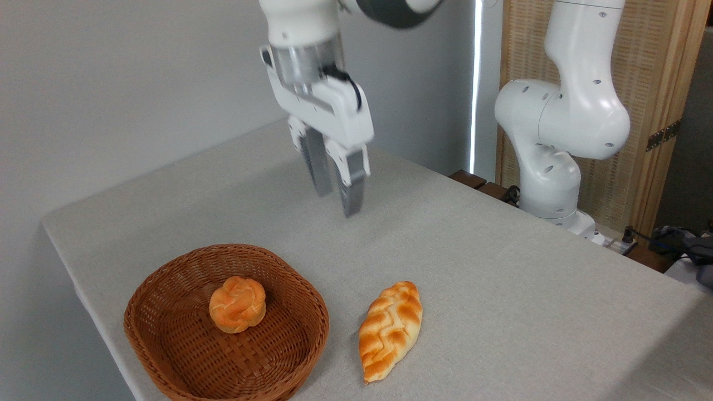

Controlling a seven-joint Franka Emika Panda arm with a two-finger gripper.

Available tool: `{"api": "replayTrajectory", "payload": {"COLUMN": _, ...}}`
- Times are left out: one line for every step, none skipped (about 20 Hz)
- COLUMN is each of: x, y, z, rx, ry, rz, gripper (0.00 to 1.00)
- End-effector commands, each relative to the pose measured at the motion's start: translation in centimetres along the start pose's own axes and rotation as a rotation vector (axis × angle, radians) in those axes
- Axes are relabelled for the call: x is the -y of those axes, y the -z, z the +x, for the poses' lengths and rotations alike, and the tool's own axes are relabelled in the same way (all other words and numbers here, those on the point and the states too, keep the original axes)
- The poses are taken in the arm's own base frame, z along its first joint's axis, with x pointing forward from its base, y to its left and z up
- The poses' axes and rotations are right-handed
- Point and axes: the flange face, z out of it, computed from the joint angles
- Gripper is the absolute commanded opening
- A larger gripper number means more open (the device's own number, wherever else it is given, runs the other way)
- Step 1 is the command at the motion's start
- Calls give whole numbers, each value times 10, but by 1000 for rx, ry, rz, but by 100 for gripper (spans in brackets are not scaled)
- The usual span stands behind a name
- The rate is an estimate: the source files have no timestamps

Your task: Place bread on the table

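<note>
Above table (501,289), tool (337,202) hangs fingers-down, slightly tilted, parted, empty; bread (390,330) lies flat beside basket (167,356).

A plain grey wall (111,83) meets a bright vertical light strip (474,83) beside a wood-framed woven screen (652,83).

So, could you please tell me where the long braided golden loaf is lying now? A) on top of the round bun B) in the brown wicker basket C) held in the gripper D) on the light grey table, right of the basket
D: the long braided golden loaf lies flat on the light grey table, beside the brown wicker basket, clear of the open gripper.
</note>
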Motion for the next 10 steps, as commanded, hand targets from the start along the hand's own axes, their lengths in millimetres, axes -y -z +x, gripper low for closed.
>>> {"api": "replayTrajectory", "payload": {"x": 13, "y": 20, "z": 4, "rx": -41, "ry": 8, "rz": 7, "gripper": 100}}
{"api": "replayTrajectory", "payload": {"x": 12, "y": 19, "z": 4, "rx": -33, "ry": 10, "rz": 0, "gripper": 100}}
{"api": "replayTrajectory", "payload": {"x": 12, "y": 18, "z": 3, "rx": -31, "ry": 11, "rz": -2, "gripper": 100}}
{"api": "replayTrajectory", "payload": {"x": 14, "y": 19, "z": 1, "rx": -31, "ry": 16, "rz": -3, "gripper": 100}}
{"api": "replayTrajectory", "payload": {"x": 16, "y": 21, "z": 0, "rx": -33, "ry": 9, "rz": 3, "gripper": 100}}
{"api": "replayTrajectory", "payload": {"x": 19, "y": 22, "z": -4, "rx": -35, "ry": 16, "rz": 3, "gripper": 100}}
{"api": "replayTrajectory", "payload": {"x": 25, "y": 24, "z": -11, "rx": -39, "ry": 36, "rz": -2, "gripper": 100}}
{"api": "replayTrajectory", "payload": {"x": 26, "y": 23, "z": -14, "rx": -36, "ry": 40, "rz": -7, "gripper": 100}}
{"api": "replayTrajectory", "payload": {"x": 26, "y": 24, "z": -14, "rx": -35, "ry": 40, "rz": -8, "gripper": 100}}
{"api": "replayTrajectory", "payload": {"x": 25, "y": 24, "z": -15, "rx": -33, "ry": 38, "rz": -6, "gripper": 100}}
